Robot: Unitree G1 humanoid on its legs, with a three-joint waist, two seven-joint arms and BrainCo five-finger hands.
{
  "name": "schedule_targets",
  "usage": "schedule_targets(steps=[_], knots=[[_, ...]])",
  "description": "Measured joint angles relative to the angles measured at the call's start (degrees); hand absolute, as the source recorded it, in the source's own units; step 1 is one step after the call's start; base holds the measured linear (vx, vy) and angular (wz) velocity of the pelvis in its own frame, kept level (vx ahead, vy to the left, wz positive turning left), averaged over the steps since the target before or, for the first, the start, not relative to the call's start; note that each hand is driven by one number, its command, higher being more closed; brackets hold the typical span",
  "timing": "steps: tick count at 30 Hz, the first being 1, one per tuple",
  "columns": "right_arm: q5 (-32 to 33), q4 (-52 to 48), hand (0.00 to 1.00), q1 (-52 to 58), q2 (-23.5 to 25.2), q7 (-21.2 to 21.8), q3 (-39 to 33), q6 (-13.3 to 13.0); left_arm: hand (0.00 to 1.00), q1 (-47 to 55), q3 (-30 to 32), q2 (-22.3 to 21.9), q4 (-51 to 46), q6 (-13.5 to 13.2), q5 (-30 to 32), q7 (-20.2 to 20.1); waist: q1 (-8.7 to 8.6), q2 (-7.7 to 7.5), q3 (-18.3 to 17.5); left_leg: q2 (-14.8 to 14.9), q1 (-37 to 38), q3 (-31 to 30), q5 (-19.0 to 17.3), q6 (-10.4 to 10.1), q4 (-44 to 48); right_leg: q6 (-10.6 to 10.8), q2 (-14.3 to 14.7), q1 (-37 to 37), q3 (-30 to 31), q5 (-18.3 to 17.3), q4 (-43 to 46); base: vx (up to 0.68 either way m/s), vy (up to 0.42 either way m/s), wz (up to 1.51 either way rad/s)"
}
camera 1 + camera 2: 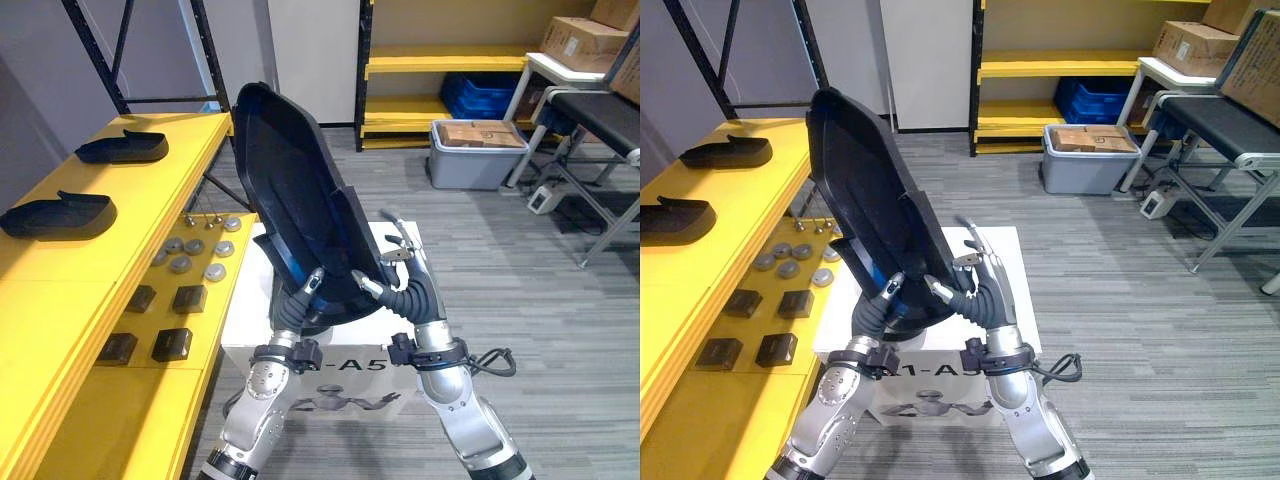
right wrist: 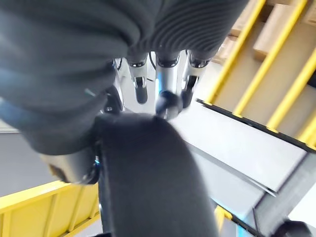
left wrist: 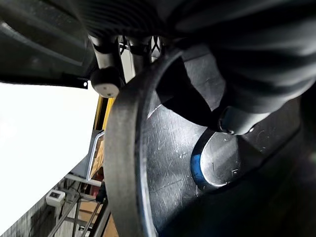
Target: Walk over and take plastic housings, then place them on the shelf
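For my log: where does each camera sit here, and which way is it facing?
Left eye view: on the head, facing down and forward at the plastic housing gripped by left hand, with right hand opening; both arms show.
Right eye view: same, slightly rightward.
Left wrist view: left wrist, along its hand onto the housing's rim.
Right wrist view: right wrist, along its fingers over the housing's edge.
Both eye views share the yellow shelf.

Housing [image 1: 290, 190] showing black, blue streak inside. Shelf [image 1: 60, 300] reading yellow. Shelved housings [image 1: 60, 213] showing black, discs [image 1: 195, 245] on shelf's lower tier grey. Box [image 1: 250, 350] beside shelf white. Carpet [image 1: 500, 260] running grey, finely striped.
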Motion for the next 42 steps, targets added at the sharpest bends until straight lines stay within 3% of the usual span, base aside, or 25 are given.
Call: schedule_targets(steps=[4,6,10,12,15,20,27,30,33,36,37,39,42], knots=[[9.5,-4.1,0.0,2.8,-0.2,4.2,-7.8,-1.8,1.0,1.0,1.9,-2.4,-1.6,0.3,3.4,-1.6,0.11,0.0,0.0,-0.1,0.2,0.0,0.1,0.2,-0.5,0.0,-0.1,0.0,0.0,0.0,-0.1,0.0,0.0,0.0],[15.0,-6.3,0.0,3.5,0.5,4.6,-19.7,-2.6,1.0,3.5,5.3,-3.9,-4.6,0.3,3.8,-2.8,-0.16,0.0,0.0,-0.2,0.2,0.0,0.1,0.2,-0.5,0.0,-0.1,0.0,0.0,0.0,-0.1,0.0,0.0,0.0],[20.7,-6.2,0.0,4.9,1.5,4.0,-35.9,-3.1,1.0,7.4,11.3,-4.4,-6.4,0.1,5.8,-3.2,-0.63,0.11,0.0,-0.1,0.1,-0.1,0.1,0.1,-0.5,0.1,0.0,0.1,-0.1,0.0,-0.3,0.0,0.0,0.0],[25.3,-4.1,0.0,7.4,2.4,3.6,-42.0,-4.3,1.0,10.5,14.1,-4.5,-6.4,0.1,6.4,-3.4,-0.79,0.23,-0.1,0.0,0.0,-0.1,0.1,0.1,-0.5,0.1,0.0,0.1,-0.1,-0.1,-0.5,0.0,0.0,0.0],[29.4,4.2,0.0,10.1,3.6,3.3,-45.2,-4.6,1.0,13.3,15.3,-4.7,-6.7,0.1,6.9,-4.0,-0.79,0.26,-0.1,0.0,-0.4,-0.2,0.1,0.1,-0.7,0.1,0.0,-0.1,-0.2,-0.1,-0.6,0.0,0.0,0.0],[29.6,25.3,0.0,15.2,6.2,4.9,-45.4,-2.1,1.0,17.7,15.3,-6.3,-8.0,0.1,8.4,-5.3,-0.62,0.6,-0.3,0.0,-0.6,-0.6,0.1,0.1,-0.7,0.3,0.0,0.0,-0.6,-0.2,-0.6,0.0,0.004,0.05],[36.2,50.3,0.0,19.2,11.8,9.4,-41.7,1.1,1.0,21.6,16.6,-8.7,-10.7,0.0,8.4,-6.4,0.36,0.75,-0.3,-0.1,-0.3,-3.1,-0.2,-0.3,-0.7,1.4,-1.0,1.2,-3.3,-1.6,1.0,-0.01,0.004,0.18],[37.2,55.7,0.0,19.0,13.3,11.2,-37.7,1.8,1.0,21.6,16.9,-8.8,-11.8,-0.4,8.4,-6.4,1.56,0.28,0.0,-0.6,-0.4,-5.4,-0.3,-0.3,-0.7,1.7,-1.9,1.5,-5.6,-3.1,3.2,-0.02,-0.004,0.54],[37.1,59.2,0.0,17.3,14.4,12.6,-33.4,2.5,1.0,22.0,17.0,-9.5,-13.8,-1.2,8.4,-6.3,3.14,-0.21,0.6,-1.9,-2.2,-10.5,0.0,-0.2,0.4,2.1,-3.9,2.7,-11.9,-4.9,5.4,-0.01,-0.028,1.11],[36.8,61.2,0.0,14.3,14.1,12.6,-32.9,2.4,1.0,21.6,16.8,-9.9,-16.4,-2.2,8.4,-6.1,3.19,-1.43,1.4,-1.7,-9.4,-3.7,-2.4,3.7,5.3,2.5,-7.3,2.8,-23.3,-5.3,5.9,-0.01,0.004,1.9],[35.7,63.8,0.0,12.6,13.2,12.5,-32.8,2.7,1.0,20.8,16.8,-10.0,-16.3,-2.4,8.4,-6.0,3.6,-1.31,1.9,1.2,-13.0,6.1,-3.2,4.8,10.1,2.5,-8.6,3.2,-28.7,-5.3,6.6,0.04,0.057,1.99],[33.9,66.3,0.0,11.8,12.4,12.4,-32.6,3.2,1.0,20.2,15.9,-10.0,-15.8,-2.4,8.3,-5.8,3.5,-1.01,2.4,4.1,-14.5,14.4,-2.0,6.1,14.3,2.9,-9.3,5.7,-34.0,-5.6,7.8,0.12,0.064,1.83],[32.2,68.1,0.0,11.4,12.0,12.1,-31.9,3.9,1.0,19.6,14.5,-9.2,-15.0,-2.5,8.1,-5.2,4.3,-2.03,2.7,0.0,-14.1,14.1,-2.3,5.8,11.7,3.3,-13.0,8.0,-39.4,-5.3,9.4,0.25,0.192,1.38]])
